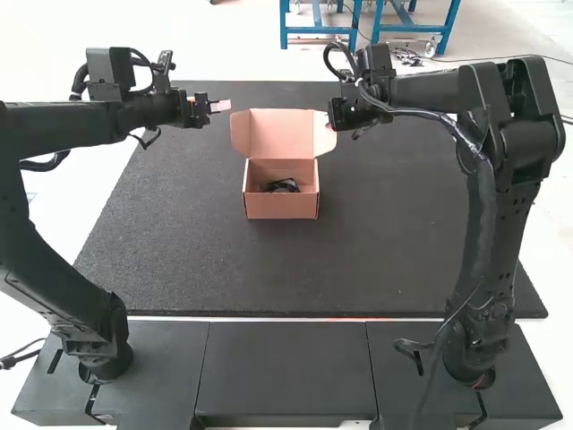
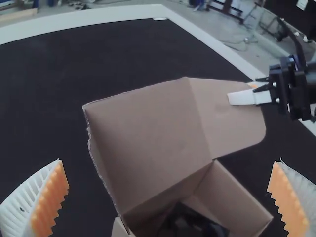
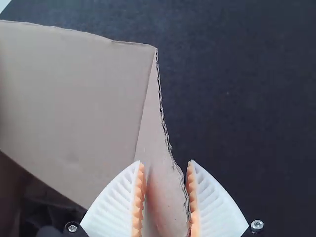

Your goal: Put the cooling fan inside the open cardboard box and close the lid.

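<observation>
Right claw closing on the side flap of the raised lid. Cooling fan lies inside the open cardboard box, dark against the bottom. Box sits mid black mat, lid standing upright at its back edge. Left claw fingers wide apart, hanging just beside the lid's opposite top corner.

The cooling fan lies inside the open cardboard box.
</observation>
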